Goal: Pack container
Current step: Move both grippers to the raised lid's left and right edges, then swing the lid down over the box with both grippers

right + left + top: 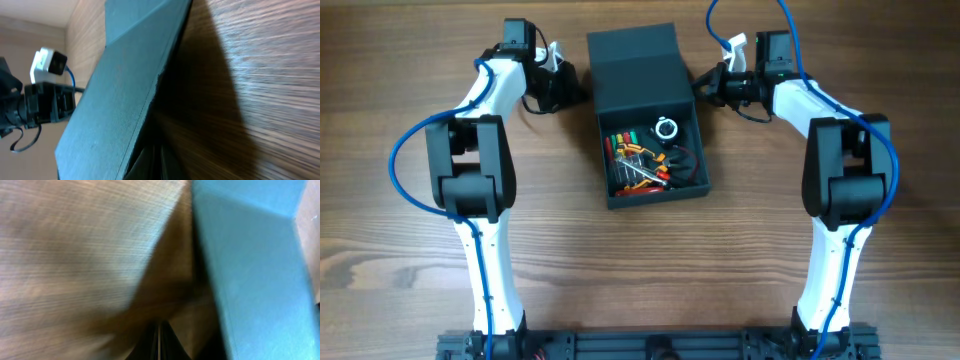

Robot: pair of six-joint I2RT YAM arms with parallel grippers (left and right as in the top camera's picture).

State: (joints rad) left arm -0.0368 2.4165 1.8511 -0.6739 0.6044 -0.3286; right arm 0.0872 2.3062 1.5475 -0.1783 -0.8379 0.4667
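The dark teal-grey container stands at the table's middle. Its flap lid is raised over the back half. Inside lie several colourful hand tools and a small white ring. My left gripper is shut and empty, low beside the lid's left edge. In the left wrist view its fingers are together next to the teal wall. My right gripper is shut and empty at the lid's right edge. In the right wrist view its fingers sit just under the lid.
The wooden table surrounds the box. Both arm bases stand at the front edge. The left arm's camera shows across the lid in the right wrist view.
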